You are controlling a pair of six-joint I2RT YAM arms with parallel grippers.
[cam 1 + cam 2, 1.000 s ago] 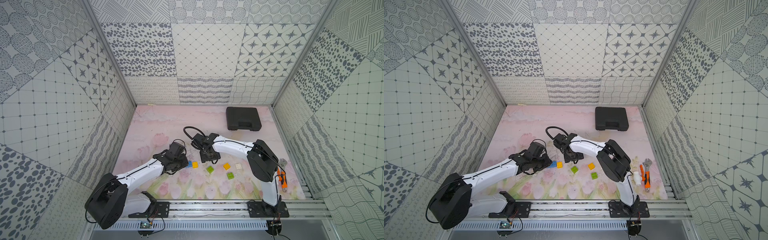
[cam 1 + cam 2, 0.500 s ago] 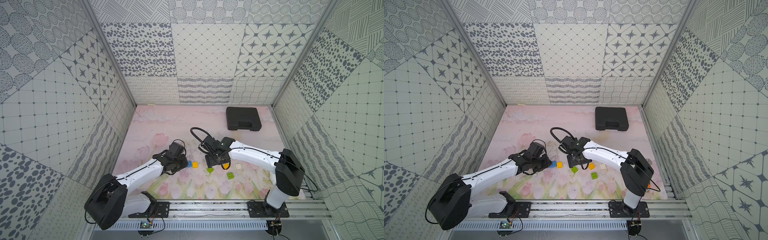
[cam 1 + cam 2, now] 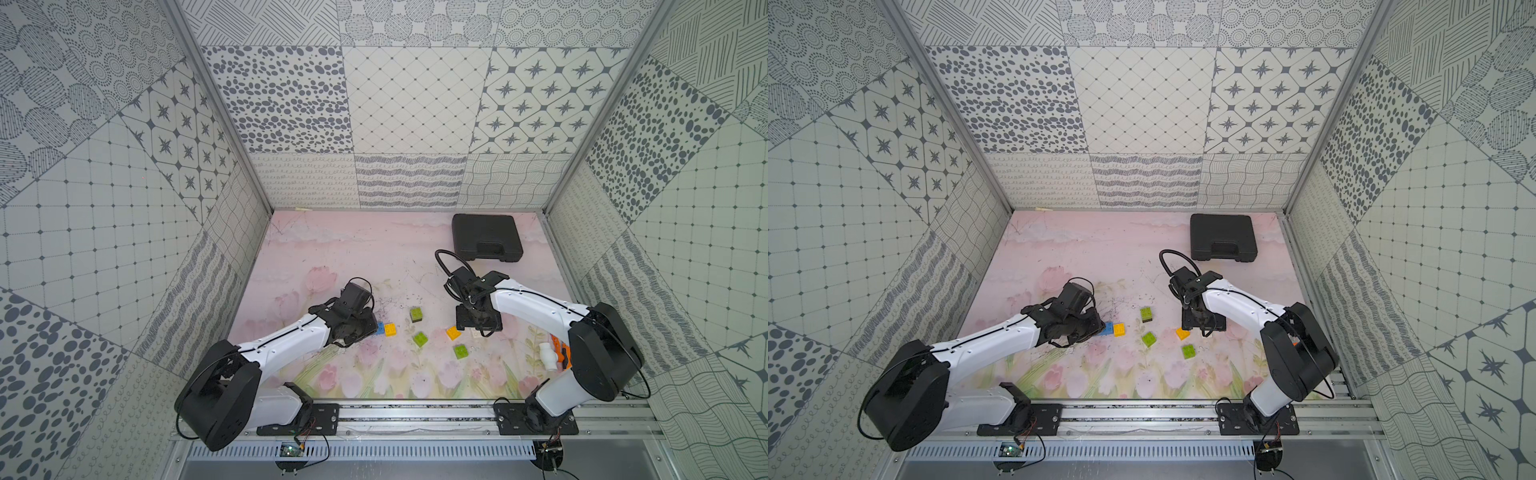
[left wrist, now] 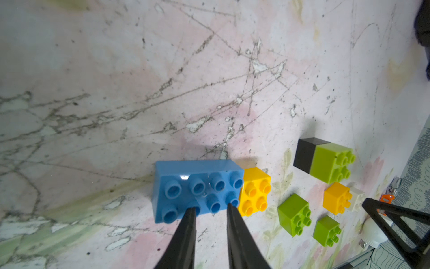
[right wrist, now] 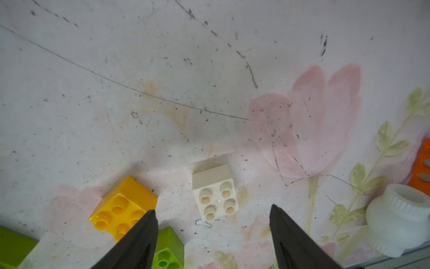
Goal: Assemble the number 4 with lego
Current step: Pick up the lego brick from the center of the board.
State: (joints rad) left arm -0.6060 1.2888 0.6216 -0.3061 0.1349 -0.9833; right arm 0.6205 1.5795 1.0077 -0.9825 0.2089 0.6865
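Lego bricks lie scattered on the table: one blue, two yellow, three green, one black, one white. Left claw stands narrowly parted over blue; right claw gapes wide, empty, above white.

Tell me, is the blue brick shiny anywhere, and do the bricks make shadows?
Left wrist view: a small white glare spot sits on top of the blue brick, and the brick casts a soft dark shadow. Right wrist view: the white brick looks sharp and evenly lit, with a soft grey shadow behind it.
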